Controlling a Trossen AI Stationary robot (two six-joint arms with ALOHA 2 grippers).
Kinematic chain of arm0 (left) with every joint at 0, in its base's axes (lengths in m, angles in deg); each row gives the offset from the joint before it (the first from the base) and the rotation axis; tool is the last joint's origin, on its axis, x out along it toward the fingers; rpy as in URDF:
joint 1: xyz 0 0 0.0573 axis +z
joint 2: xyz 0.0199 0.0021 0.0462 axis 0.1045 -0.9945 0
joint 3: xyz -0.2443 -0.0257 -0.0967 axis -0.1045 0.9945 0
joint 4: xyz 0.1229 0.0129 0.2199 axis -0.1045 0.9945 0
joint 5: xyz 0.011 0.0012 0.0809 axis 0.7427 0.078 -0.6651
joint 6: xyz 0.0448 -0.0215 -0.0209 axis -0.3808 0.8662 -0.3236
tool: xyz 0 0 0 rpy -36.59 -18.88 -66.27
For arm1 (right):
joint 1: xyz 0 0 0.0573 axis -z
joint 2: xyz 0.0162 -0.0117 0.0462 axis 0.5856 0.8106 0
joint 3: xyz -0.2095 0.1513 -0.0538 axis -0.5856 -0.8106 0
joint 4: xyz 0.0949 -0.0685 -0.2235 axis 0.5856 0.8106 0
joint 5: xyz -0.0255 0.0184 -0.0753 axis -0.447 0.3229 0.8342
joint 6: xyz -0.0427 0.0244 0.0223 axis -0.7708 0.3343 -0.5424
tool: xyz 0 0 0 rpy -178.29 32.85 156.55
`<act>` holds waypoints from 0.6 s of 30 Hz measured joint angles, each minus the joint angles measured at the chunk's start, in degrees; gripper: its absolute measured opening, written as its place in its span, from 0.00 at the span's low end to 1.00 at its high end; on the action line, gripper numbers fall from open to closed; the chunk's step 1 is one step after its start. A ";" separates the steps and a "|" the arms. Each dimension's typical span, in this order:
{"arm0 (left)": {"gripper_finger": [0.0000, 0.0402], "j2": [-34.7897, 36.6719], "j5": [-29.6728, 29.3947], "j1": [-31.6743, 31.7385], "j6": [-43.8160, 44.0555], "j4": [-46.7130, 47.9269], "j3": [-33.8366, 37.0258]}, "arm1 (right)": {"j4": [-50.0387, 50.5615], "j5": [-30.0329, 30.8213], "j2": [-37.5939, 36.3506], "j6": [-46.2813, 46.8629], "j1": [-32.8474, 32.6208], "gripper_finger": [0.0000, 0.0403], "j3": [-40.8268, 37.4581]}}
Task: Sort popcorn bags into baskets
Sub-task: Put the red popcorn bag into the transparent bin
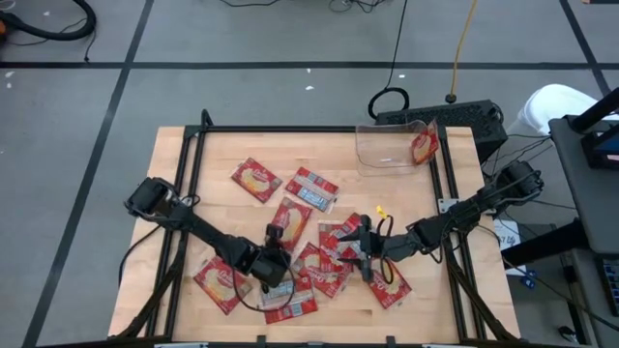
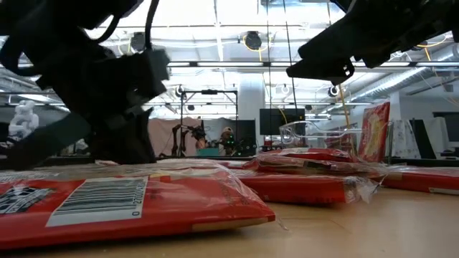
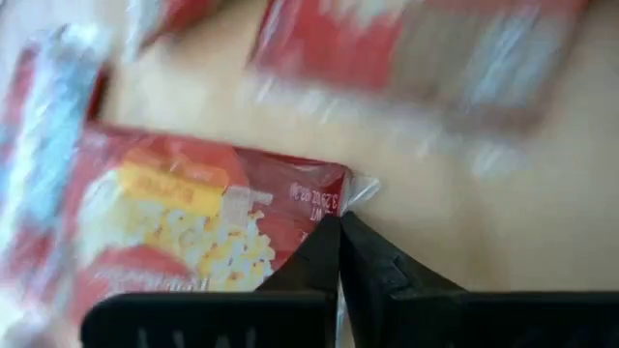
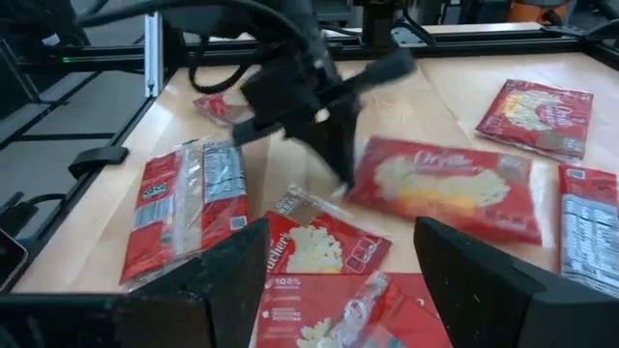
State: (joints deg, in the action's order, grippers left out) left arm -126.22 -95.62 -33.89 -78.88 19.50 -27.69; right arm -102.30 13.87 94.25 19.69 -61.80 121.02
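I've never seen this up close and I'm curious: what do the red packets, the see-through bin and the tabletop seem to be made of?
The popcorn bags look like glossy plastic film: they shine and have crinkled clear sealed edges. The bin seems to be clear rigid plastic, since the table shows through its walls. The tabletop looks like pale, smooth-finished wood with visible grain.

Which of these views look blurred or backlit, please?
Left wrist view: background packets smeared with motion blur, while the popcorn bag by the left gripper stays readable. Low view: bright ceiling lights leave both arms as silhouettes. Right wrist view: mild blur. High view: evenly lit.
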 joint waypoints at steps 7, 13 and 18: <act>0.01 5.42 -3.44 -0.69 -2.58 0.20 -0.24 | -0.38 5.55 0.00 8.16 0.33 0.62 -2.02; 0.01 8.31 -6.17 -1.78 -7.48 -1.94 -0.33 | -1.84 7.50 0.32 12.39 0.39 0.62 -2.32; 0.00 9.24 -6.78 -1.84 -11.56 -5.55 -0.34 | -3.44 7.20 3.73 7.52 0.39 0.62 -1.62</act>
State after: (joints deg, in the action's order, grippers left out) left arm -116.98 -102.40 -35.74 -90.44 13.95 -28.04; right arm -105.75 21.07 97.98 27.21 -61.41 119.40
